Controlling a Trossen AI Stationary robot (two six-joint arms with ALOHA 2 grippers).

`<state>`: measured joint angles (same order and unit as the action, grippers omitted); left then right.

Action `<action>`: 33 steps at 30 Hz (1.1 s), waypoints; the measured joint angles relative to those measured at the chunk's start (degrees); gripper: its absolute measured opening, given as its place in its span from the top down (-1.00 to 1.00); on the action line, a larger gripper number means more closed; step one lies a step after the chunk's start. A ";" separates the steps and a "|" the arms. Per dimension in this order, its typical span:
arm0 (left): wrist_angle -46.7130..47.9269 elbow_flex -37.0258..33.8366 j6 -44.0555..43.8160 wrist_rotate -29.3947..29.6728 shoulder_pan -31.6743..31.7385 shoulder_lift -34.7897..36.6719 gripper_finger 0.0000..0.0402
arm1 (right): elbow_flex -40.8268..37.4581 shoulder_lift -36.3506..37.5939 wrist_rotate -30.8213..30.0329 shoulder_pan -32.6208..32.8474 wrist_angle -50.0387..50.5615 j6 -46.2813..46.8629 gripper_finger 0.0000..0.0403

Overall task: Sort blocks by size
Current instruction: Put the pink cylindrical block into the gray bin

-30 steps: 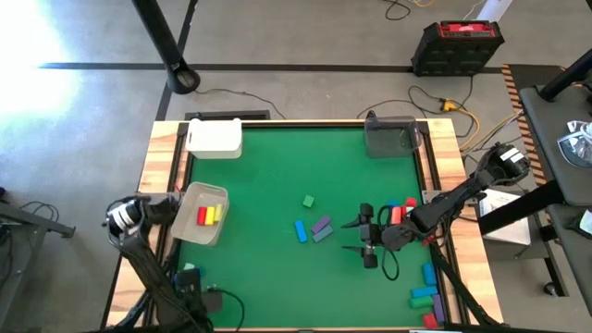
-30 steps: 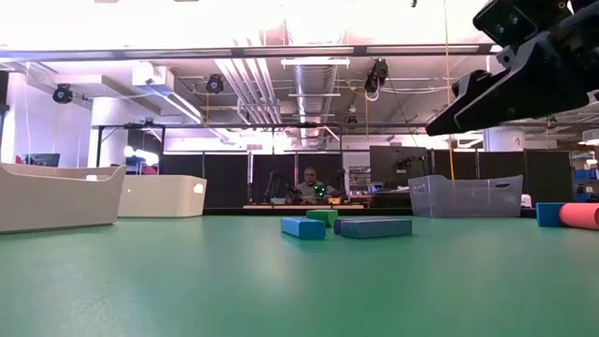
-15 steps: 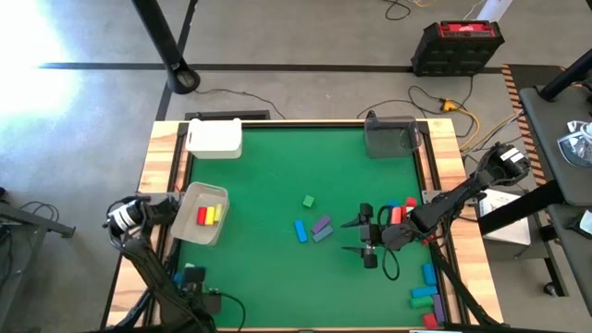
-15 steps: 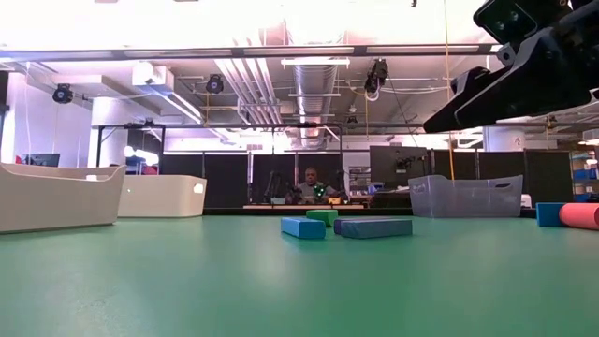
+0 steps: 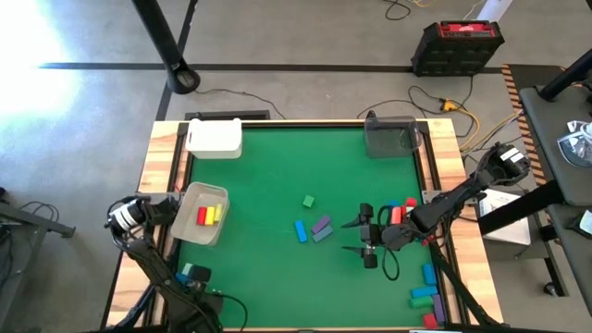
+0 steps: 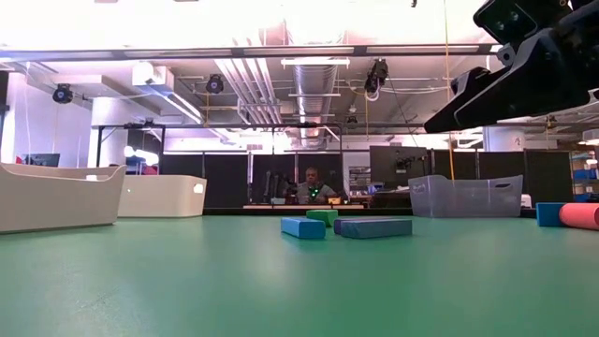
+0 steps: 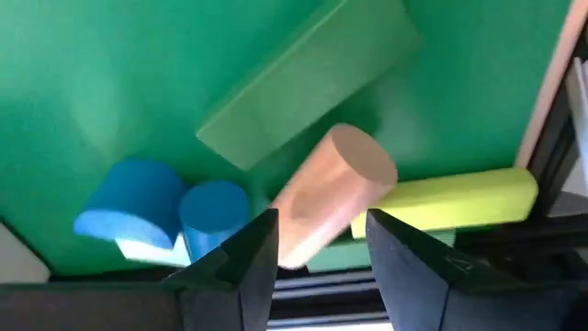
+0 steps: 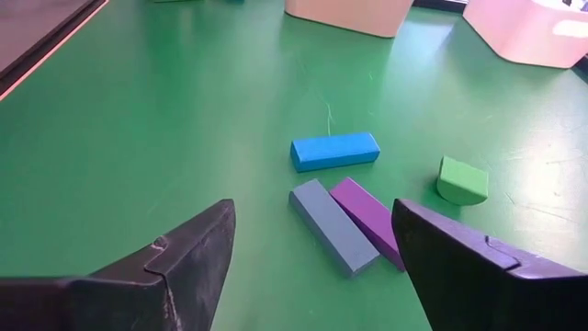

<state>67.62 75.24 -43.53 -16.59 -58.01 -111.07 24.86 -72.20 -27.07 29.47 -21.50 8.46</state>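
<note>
At the table's near left corner my left gripper point(image 5: 190, 275) is open over a cluster of blocks. A tan cylinder point(image 7: 331, 198) lies with one end between its fingers, beside a green bar point(image 7: 308, 83), a yellow cylinder point(image 7: 459, 198) and two blue cylinders point(image 7: 165, 207). My right gripper point(image 5: 355, 236) hangs open above the mat right of centre, pointing toward the table's left edge. In front of it lie a blue bar point(image 8: 335, 150), a grey-blue bar point(image 8: 333, 227), a purple bar point(image 8: 367, 221) and a small green block point(image 8: 462, 180), all flat on the mat. My left gripper has the tan cylinder's lower end point(image 7: 308, 234) between its two fingers, which point down at the mat. Whether the fingers touch it, I cannot tell. The cylinder lies among the other blocks.
A cream tray point(image 5: 190, 227) with red and yellow blocks stands at the left edge. A white bin point(image 5: 215, 139) is at the far left and a clear grey bin point(image 5: 390, 137) at the far right. More blocks lie beside the right arm point(image 5: 398, 211) and in the near right corner point(image 5: 425, 296).
</note>
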 joint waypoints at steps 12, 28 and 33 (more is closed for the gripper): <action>-6.94 -3.66 3.75 -2.65 0.19 -3.27 0.20 | 0.00 0.02 0.00 0.02 0.35 0.64 -0.48; 13.93 11.80 1.25 12.12 4.92 -4.81 0.43 | 0.00 0.02 0.02 0.02 0.33 0.47 -0.37; 22.51 22.66 -7.08 28.90 9.12 -4.10 0.43 | 0.00 0.02 0.03 0.02 0.27 0.51 -0.39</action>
<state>90.13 97.91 -50.61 12.31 -48.89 -115.17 24.86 -72.18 -27.04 29.50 -21.22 8.97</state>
